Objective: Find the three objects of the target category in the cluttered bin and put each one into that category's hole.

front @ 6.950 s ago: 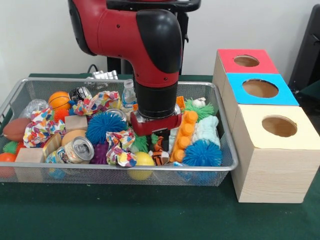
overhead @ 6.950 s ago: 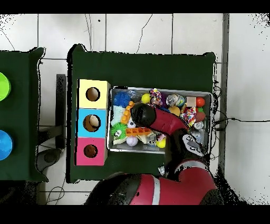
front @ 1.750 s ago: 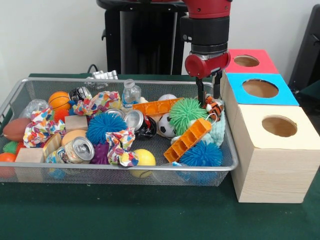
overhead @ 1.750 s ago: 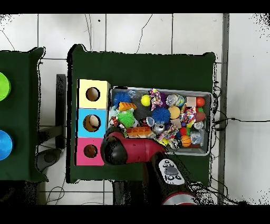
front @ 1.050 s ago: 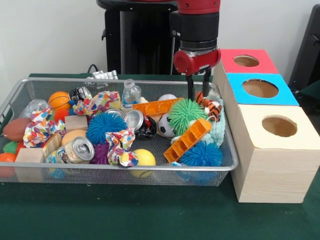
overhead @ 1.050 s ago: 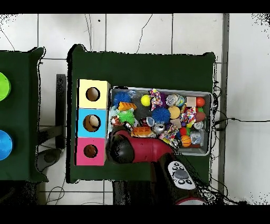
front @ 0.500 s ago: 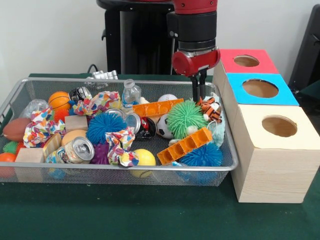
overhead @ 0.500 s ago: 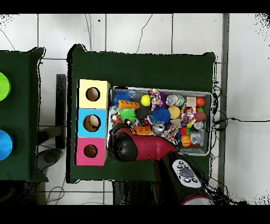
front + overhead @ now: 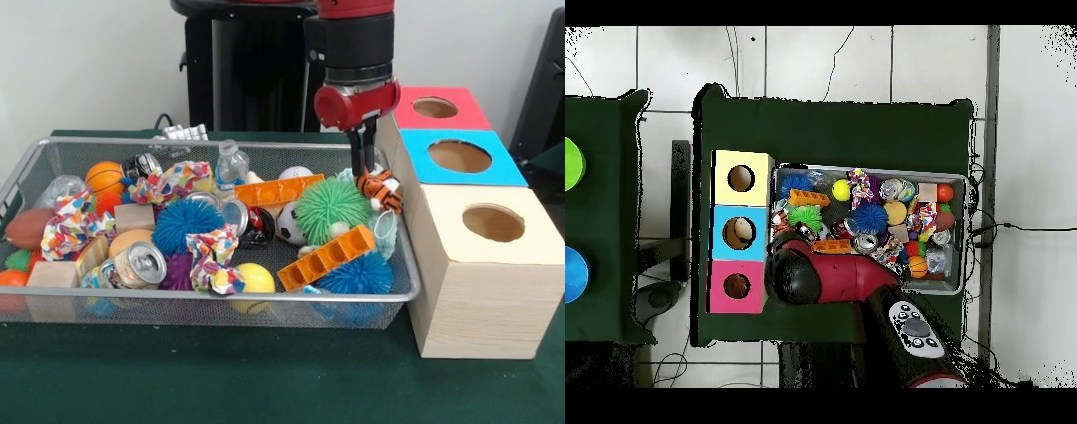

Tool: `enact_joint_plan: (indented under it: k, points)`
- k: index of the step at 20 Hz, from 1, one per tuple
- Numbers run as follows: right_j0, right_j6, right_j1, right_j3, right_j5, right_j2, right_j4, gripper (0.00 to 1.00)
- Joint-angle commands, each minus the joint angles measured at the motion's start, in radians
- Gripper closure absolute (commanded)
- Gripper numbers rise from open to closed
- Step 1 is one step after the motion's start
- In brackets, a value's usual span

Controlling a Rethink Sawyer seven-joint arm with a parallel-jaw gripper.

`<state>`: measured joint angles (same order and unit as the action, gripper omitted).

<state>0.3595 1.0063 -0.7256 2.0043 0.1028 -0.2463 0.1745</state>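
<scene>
your gripper hangs at the right end of the bin, close to the wall that faces the boxes. its fingers are drawn together, and a small orange striped tiger toy hangs pinched at their tips. from above, the arm's red and black elbow covers that corner.

the tiger toy hangs by the bin's right wall, just beside the green spiky ball and above a pale teal cloth. an orange block leans tilted in front of the green ball, with a blue spiky ball below it. a second orange block lies further back.

outside the bin stand three boxes in a row: red box, blue box and cream box, each with a round hole on top.
</scene>
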Motion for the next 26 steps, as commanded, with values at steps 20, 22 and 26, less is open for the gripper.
enact_joint_plan:
  k: [20, 22, 26]
  points:
    - [-0.103, 0.139, -0.277, 0.081, 0.354, 0.008, 0.047, 1.00]
    - [-0.122, 0.165, -0.263, 0.101, 0.310, 0.018, 0.055, 1.00]
    - [-0.166, 0.208, -0.240, 0.130, 0.254, 0.052, 0.070, 1.00]
